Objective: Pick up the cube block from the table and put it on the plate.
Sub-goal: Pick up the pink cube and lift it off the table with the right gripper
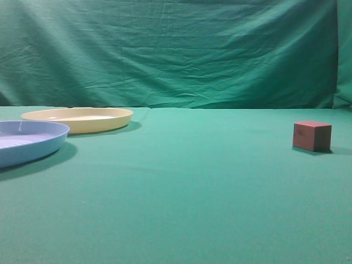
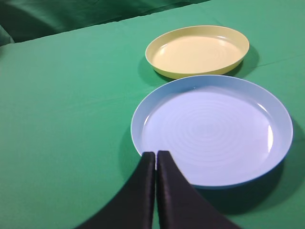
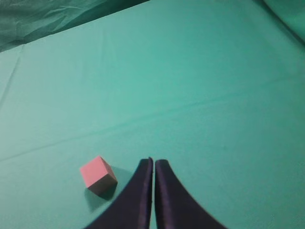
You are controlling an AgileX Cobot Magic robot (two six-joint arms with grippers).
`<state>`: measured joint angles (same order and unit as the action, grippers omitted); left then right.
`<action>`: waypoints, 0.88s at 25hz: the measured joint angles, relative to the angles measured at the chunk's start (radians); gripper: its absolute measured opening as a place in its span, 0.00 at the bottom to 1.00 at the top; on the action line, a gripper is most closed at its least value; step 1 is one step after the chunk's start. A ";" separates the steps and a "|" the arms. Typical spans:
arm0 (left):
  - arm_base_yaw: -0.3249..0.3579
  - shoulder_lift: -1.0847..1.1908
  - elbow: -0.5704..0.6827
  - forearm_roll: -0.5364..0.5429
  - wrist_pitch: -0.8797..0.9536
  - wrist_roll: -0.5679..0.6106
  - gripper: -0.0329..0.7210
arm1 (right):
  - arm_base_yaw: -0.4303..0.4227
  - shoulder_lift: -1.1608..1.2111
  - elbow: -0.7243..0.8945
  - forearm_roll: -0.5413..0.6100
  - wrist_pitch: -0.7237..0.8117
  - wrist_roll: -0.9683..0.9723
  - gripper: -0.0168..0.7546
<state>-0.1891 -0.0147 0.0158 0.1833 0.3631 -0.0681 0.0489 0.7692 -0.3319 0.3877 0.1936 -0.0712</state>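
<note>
Cube [image 1: 312,136] sits alone on the table [image 1: 181,181], far right, untouched; plate [image 1: 78,119] far left at the back, blue plate [image 1: 25,141] just in front of it, so the carry must cross the whole cloth; right gripper [image 3: 153,162] hangs above the cloth, fingers pressed together, cube just to its left, likely the picker; left gripper [image 2: 156,154] closed too, parked over the blue plate's near rim, empty; nothing started yet.
</note>
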 joint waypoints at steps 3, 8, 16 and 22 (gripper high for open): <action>0.000 0.000 0.000 0.000 0.000 0.000 0.04 | 0.032 0.109 -0.088 0.024 0.082 -0.207 0.02; 0.000 0.000 0.000 0.000 0.000 0.000 0.04 | 0.161 0.337 -0.254 -0.002 0.192 -0.343 0.02; 0.000 0.000 0.000 0.000 0.000 0.000 0.04 | 0.253 0.650 -0.428 -0.125 0.221 -0.352 0.31; 0.000 0.000 0.000 0.000 0.000 0.000 0.04 | 0.257 0.797 -0.477 -0.131 0.217 -0.352 0.87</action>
<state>-0.1891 -0.0147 0.0158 0.1833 0.3631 -0.0681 0.3063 1.5667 -0.8090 0.2563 0.4103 -0.4233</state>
